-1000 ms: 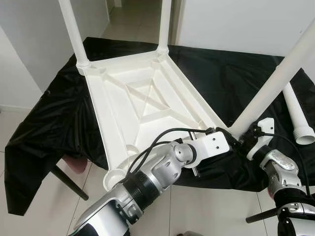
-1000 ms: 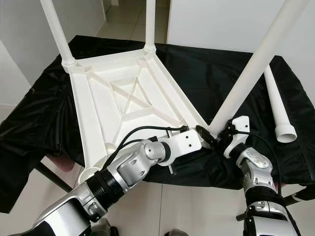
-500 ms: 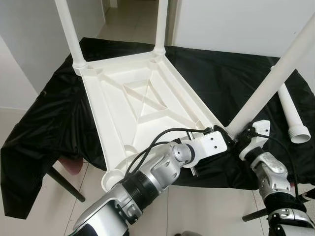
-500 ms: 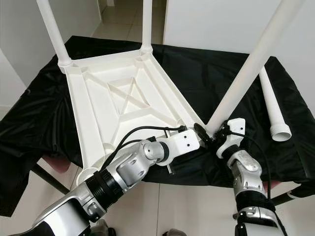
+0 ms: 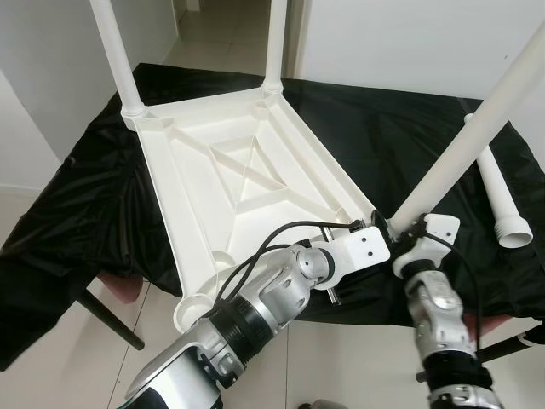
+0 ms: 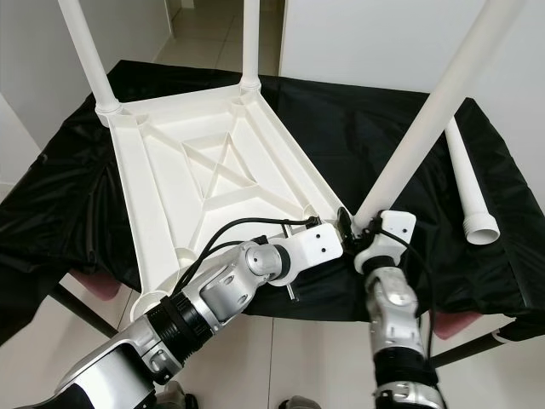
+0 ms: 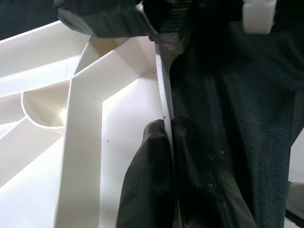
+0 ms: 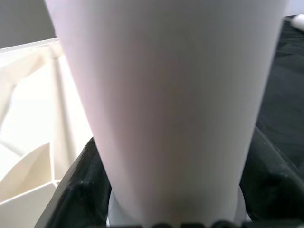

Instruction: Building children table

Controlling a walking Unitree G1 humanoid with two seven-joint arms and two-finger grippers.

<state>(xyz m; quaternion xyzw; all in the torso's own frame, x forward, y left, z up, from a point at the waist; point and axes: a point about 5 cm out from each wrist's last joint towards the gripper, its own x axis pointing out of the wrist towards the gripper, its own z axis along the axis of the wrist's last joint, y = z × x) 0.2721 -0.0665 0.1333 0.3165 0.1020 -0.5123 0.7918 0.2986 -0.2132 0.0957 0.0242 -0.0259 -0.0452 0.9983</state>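
An upturned white table top (image 6: pixel 213 179) lies on a black cloth (image 6: pixel 375 136). The right gripper (image 6: pixel 368 232) clasps a slanting white leg (image 6: pixel 426 119) at its corner.

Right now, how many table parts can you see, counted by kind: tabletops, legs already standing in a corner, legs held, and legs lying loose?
Tabletop: 1
Legs standing in far corners: 2
Leg held by the right gripper at the near corner: 1
Loose leg on the black cloth: 1
Total: 5 parts, 4 of them legs.
The left gripper pinches the tabletop rim.
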